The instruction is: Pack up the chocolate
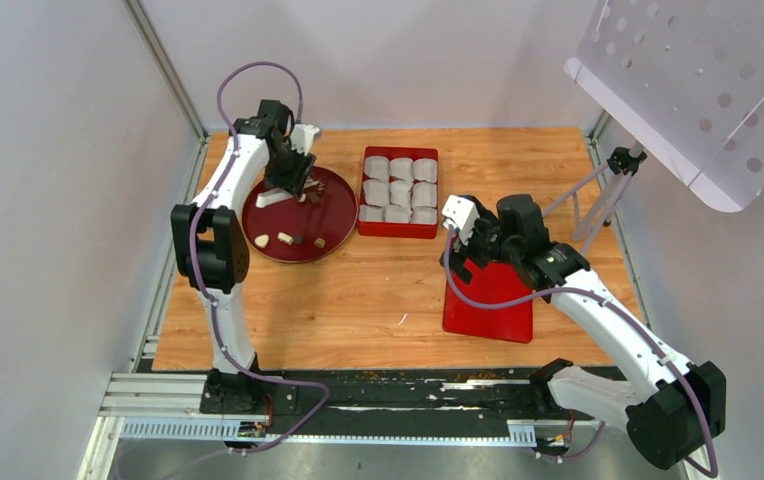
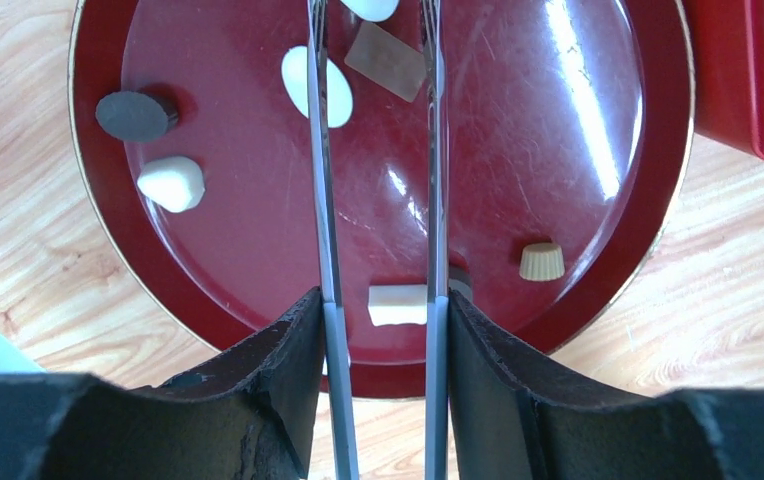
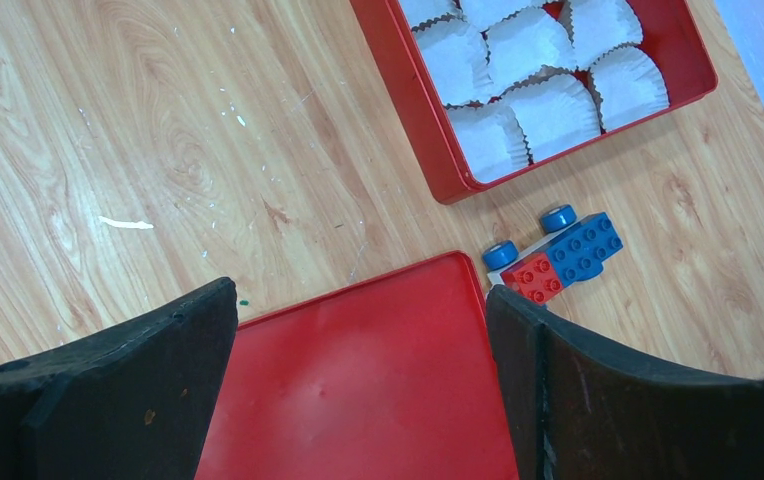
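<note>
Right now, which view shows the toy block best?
The right wrist view: the toy block lies whole and sharp on the table beside the red lid. The top view does not show it; the right arm probably covers it. The left wrist view misses it.

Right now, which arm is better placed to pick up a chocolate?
Left, I'd say. The left gripper hangs over the round plate where the chocolate lies, jaws apart. The right gripper is over the red lid, away from it.

Your table [image 1: 378, 290] carries a plate [image 1: 336, 203] at left, with a tray [image 1: 398, 232] just beside it. Right of them lie a lid [image 1: 493, 310] and a block [image 3: 558, 255].
</note>
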### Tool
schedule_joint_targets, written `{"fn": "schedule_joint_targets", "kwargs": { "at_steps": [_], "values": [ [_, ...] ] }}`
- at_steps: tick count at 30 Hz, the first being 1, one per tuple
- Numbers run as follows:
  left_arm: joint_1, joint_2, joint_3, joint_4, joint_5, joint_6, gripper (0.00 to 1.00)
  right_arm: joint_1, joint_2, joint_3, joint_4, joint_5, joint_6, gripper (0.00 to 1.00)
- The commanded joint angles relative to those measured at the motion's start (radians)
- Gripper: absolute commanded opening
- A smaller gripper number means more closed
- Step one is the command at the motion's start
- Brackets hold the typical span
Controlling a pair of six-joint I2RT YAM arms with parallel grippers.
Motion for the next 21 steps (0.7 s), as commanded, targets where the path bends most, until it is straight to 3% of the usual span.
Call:
{"fn": "schedule_joint_targets", "kwargs": {
  "at_steps": [1, 15, 21],
  "values": [
    [0.02, 0.029, 0.071, 0.01, 0.052, -0.03, 0.53, -0.005, -0.019, 0.001, 0.025, -0.018, 0.018, 0.94],
    [0.023, 0.046, 0.066, -0.003, 0.031, -0.031, 0.54, -0.011, -0.013, -0.002, 0.026, -0.025, 0.015, 0.94],
    [0.023, 0.004, 0.062, 0.007, 0.033, -0.025, 0.46, -0.012, -0.02, -0.021, 0.032, -0.034, 0.02, 0.94]
  ]
}}
